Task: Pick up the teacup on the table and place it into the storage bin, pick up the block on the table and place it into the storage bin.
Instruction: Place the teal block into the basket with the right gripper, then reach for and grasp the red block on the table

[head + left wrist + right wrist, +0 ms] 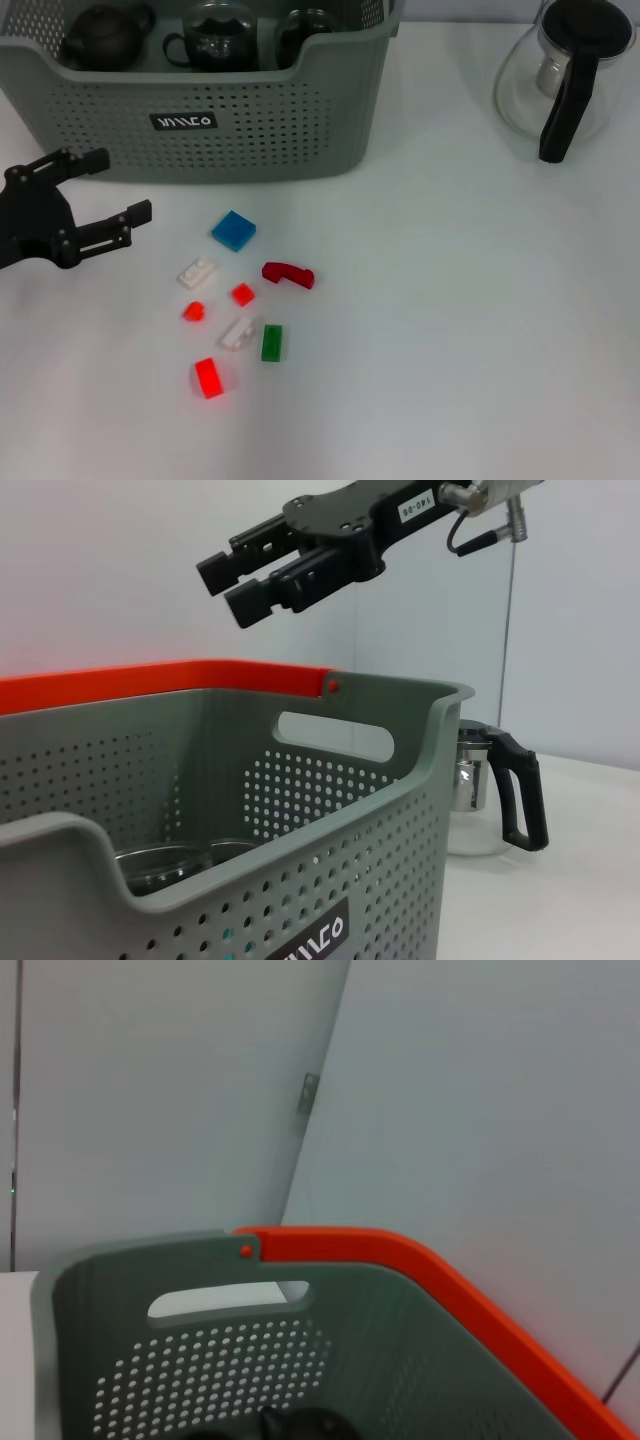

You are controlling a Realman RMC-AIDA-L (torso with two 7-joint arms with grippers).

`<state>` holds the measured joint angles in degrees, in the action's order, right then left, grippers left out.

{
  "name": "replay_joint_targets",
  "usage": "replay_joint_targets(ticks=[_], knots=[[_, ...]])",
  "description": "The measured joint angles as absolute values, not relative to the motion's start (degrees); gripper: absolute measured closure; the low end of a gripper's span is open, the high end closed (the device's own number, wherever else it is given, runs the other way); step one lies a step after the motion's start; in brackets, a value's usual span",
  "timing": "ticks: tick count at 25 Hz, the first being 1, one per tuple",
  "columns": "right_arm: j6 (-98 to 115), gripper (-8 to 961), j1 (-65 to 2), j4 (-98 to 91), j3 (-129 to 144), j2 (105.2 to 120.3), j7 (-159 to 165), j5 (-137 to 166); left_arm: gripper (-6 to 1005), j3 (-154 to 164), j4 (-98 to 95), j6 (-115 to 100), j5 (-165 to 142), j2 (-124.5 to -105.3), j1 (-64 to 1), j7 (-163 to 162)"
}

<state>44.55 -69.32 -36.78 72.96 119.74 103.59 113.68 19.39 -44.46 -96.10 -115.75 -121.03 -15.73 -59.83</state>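
While left gripper (108, 186) open: teapot (103, 38), teacups (222, 40) inside storage bin (250, 120)

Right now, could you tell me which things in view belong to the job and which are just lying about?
Part of the job: storage bin, with cups inside; blue block, green block and other loose pieces; left gripper, open, before the bin; right gripper above the bin.
Just lying about: glass jug with black handle, right of the bin.
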Motion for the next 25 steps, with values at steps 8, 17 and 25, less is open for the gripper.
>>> replay_joint_targets(ticks=[8, 17, 25], knots=[[68.05, 157, -57.03, -57.21, 68.14, 119.97, 103.71, 112.02, 175, 19.83, -44.59, -97.68, -116.21, -121.01, -16.46, -60.23], [93.71, 12, -42.22, -67.56, 63.84, 119.51, 105.43, 106.14, 174, 20.60, -45.03, -103.96, -120.92, -119.40, -17.78, -60.54], [96.39, 36, -40.96, -60.46, 64.87, 119.30, 107.09, 115.30, 174, 21.70, -45.20, -106.07, -124.89, -118.63, -20.34, -62.69]])
